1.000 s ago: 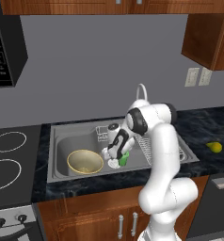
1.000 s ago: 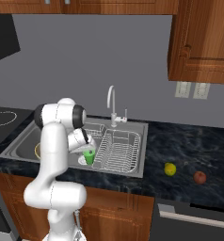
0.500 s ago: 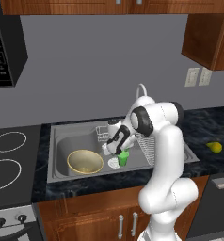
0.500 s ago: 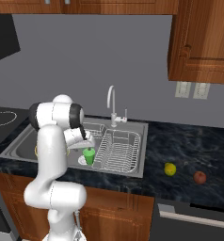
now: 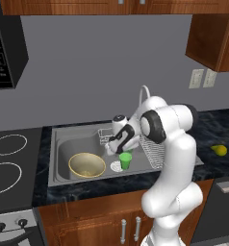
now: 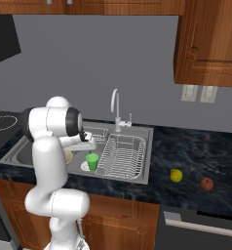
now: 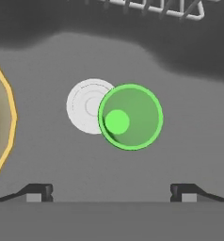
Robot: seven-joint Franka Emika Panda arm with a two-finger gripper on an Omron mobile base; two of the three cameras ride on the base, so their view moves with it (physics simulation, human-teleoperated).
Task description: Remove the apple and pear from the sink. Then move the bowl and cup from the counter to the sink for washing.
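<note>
The green cup point(image 5: 125, 160) stands upright on the floor of the sink point(image 5: 68, 146), beside the round drain point(image 7: 88, 106). My gripper point(image 5: 115, 148) hangs just above the cup, open, and nothing is between its fingertips point(image 7: 38, 192). In the hand view the cup point(image 7: 130, 116) is seen from above, apart from both tips. The pale yellow bowl point(image 5: 87, 165) lies in the basin to the cup's left, and its rim point(image 7: 1, 122) shows at the edge of the hand view. The pear point(image 6: 176, 175) and the apple point(image 6: 206, 183) rest on the dark counter point(image 6: 196, 156) right of the sink.
A wire rack point(image 6: 122, 154) fills the sink's right half, close beside the cup. The curved chrome faucet point(image 6: 115, 105) rises behind the basin. A black stovetop point(image 5: 10, 163) with white rings lies to the left. Wooden cabinets hang above.
My open hand has lifted a little up and away from the green cup. The cup stays standing in the sink, and the bowl and fruits have not moved.
</note>
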